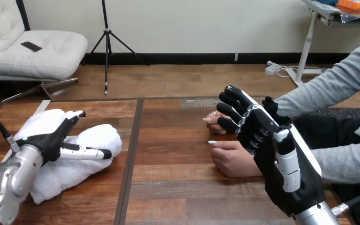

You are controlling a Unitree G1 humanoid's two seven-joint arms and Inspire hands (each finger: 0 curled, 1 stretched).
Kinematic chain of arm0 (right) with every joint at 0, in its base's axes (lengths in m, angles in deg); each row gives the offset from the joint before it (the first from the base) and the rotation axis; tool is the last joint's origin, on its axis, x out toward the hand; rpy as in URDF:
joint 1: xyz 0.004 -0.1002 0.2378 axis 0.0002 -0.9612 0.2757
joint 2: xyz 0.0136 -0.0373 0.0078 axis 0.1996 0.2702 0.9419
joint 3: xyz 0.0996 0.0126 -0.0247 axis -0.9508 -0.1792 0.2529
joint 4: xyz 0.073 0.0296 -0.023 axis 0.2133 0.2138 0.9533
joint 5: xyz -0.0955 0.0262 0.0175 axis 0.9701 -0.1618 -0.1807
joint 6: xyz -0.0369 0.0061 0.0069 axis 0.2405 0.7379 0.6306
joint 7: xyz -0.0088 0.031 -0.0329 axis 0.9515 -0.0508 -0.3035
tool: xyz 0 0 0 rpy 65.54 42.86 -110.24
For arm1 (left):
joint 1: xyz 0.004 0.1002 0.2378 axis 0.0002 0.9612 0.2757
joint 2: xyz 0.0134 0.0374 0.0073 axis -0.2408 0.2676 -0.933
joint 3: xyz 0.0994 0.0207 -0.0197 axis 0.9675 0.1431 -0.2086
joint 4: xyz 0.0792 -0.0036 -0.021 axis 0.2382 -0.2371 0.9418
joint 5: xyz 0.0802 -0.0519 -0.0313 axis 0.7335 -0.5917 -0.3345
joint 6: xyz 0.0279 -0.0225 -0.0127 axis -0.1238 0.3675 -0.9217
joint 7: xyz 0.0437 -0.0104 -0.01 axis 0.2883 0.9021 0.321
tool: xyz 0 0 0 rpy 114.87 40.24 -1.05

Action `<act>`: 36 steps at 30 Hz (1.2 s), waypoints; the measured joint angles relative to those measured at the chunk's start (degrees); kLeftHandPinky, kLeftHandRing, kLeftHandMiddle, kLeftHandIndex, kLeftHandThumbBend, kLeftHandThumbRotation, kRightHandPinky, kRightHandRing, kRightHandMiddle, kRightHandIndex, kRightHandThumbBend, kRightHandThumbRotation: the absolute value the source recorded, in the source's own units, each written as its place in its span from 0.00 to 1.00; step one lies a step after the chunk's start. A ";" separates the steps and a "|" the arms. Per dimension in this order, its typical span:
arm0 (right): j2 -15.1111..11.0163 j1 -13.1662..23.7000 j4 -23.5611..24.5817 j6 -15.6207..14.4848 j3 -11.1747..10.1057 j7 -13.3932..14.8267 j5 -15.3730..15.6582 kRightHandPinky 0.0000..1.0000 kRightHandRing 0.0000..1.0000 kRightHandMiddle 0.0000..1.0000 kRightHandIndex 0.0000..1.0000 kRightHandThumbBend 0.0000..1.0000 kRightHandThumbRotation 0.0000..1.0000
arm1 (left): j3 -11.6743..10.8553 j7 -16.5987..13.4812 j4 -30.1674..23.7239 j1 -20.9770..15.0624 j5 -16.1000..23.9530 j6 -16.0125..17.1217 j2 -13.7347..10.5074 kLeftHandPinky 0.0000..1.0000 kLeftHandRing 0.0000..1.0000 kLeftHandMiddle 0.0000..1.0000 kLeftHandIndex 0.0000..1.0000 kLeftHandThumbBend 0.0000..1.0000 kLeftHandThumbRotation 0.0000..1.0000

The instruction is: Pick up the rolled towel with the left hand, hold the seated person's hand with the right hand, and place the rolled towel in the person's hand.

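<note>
Head view: towel (104, 138), white, rolled, flat on table (178, 187) at left side, running diag. from near-left to far-right. Left robot hand (49, 138) on top of towel's near half, fingers & thumb mostly straight and spread, lying on the roll, not closed round it. Towel not lifted.

At right: right robot hand (262, 136) up over the person's hands, thumb side of hand toward camera. Covers most of person's far hand (212, 119), w/ just its fingertips peeking out at left. Person's near hand (232, 161) resting on table, loosely curled, just beside and partly under robot hand. Touching or apart, open or closed on anything: can't tell for right robot hand. Towel and person's hands well apart, bare table between.
</note>
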 measured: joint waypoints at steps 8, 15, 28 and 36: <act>0.01 -0.01 0.02 0.00 0.01 0.01 0.00 0.90 0.92 0.93 0.92 0.83 1.00 | 0.01 0.18 -0.02 -0.64 -0.02 -0.01 0.02 0.88 0.93 0.96 0.92 1.00 0.72; 0.01 -0.04 0.16 0.00 0.01 0.01 0.00 0.89 0.92 0.93 0.92 0.83 1.00 | 0.01 0.86 -0.07 -1.16 -0.08 -0.06 0.08 0.88 0.94 0.96 0.93 1.00 0.72; 0.01 -0.06 0.66 0.00 0.01 0.01 -0.01 0.87 0.91 0.93 0.92 0.83 1.00 | 0.38 2.02 -0.04 -2.13 -0.07 -0.45 0.41 0.89 0.94 0.97 0.93 1.00 0.74; 0.00 -0.06 0.99 0.00 0.01 -0.02 -0.02 0.86 0.91 0.92 0.91 0.82 1.00 | 0.84 2.44 0.29 -3.24 -0.06 -0.73 0.79 0.89 0.95 0.98 0.94 1.00 0.75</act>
